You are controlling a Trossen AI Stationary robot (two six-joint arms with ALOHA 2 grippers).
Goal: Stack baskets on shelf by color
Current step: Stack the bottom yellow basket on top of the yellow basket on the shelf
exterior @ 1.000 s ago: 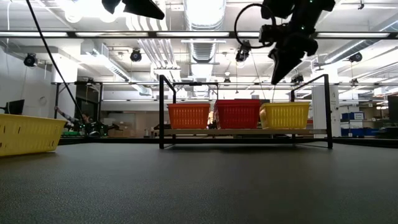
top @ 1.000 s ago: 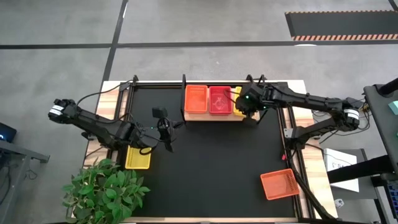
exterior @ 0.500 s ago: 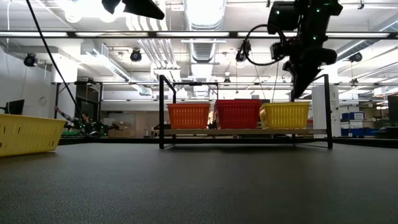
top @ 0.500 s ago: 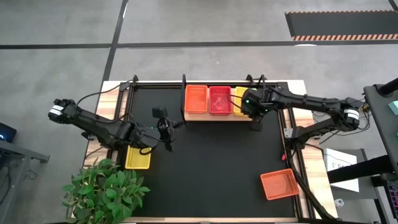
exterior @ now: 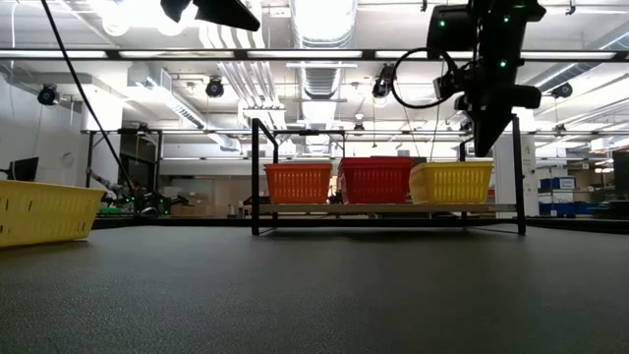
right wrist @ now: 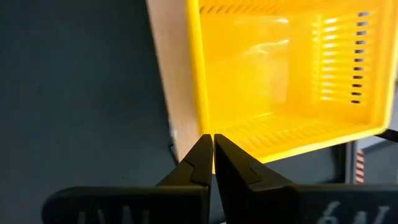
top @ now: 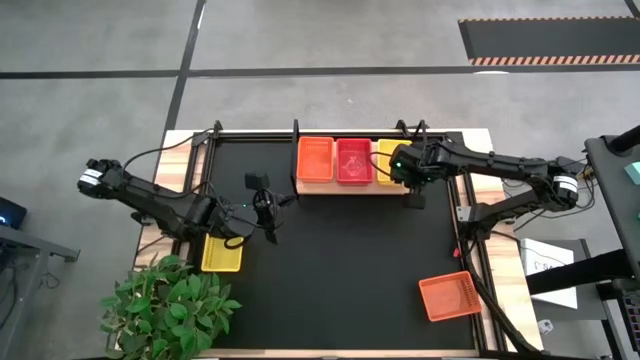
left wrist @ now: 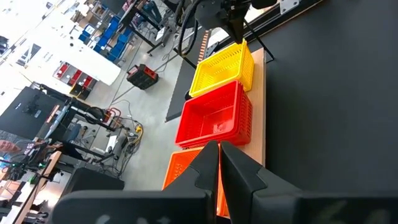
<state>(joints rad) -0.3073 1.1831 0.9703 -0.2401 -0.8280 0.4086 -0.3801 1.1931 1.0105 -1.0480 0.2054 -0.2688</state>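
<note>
On the shelf: orange basket [top: 315, 160], red basket [top: 353, 160] and yellow basket [top: 388, 162] sit side by side on the shelf [exterior: 388, 207].
Right claw [top: 415, 193]: above the shelf's right end, just beside the yellow basket; fingers pressed together, holding nothing.
Left claw [top: 271, 232]: waiting near the table's left side, fingers together, empty.
Loose baskets: yellow one [top: 221, 252] by the left edge, orange one [top: 447, 297] at front right.
Advice: probably lift clear of the uprights before reaching for the loose orange one; match colours.
</note>
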